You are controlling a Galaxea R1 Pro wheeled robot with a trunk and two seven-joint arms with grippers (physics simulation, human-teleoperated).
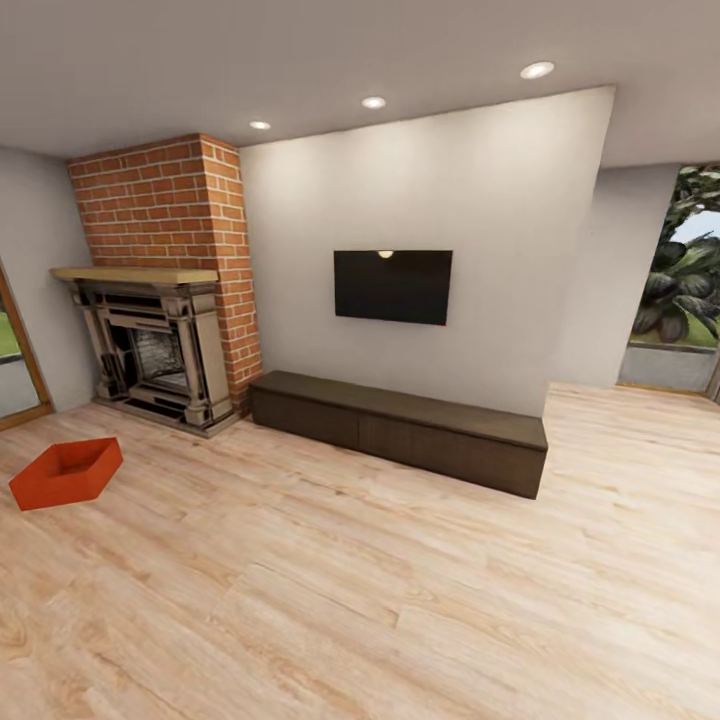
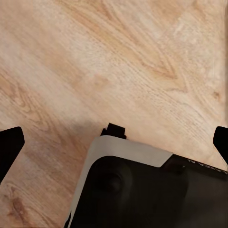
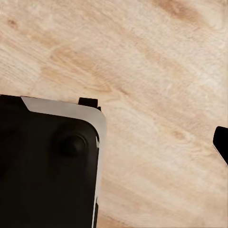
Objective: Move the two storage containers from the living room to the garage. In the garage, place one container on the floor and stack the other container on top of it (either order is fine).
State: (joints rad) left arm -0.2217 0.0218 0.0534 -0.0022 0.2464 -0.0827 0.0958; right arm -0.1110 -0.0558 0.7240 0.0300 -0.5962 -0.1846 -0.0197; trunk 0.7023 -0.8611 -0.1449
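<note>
One orange-red storage container (image 1: 66, 471) lies on the light wood floor of the living room, at the far left of the head view, in front of the brick fireplace (image 1: 165, 300). It is open-topped and looks empty. In the left wrist view my left gripper (image 2: 114, 142) hangs open over the planks, with a dark fingertip (image 2: 9, 147) at each side edge and nothing between them. In the right wrist view my right gripper (image 3: 114, 142) is spread the same way, with one fingertip (image 3: 221, 142) at the edge. Both are far from the container. The garage is out of view.
A long dark low cabinet (image 1: 400, 428) runs along the white wall under a black TV (image 1: 392, 286). A glass door (image 1: 676, 290) opens to greenery at the right. Wide plank floor (image 1: 400, 600) lies between me and the cabinet. My dark base (image 2: 152, 194) shows below both wrists.
</note>
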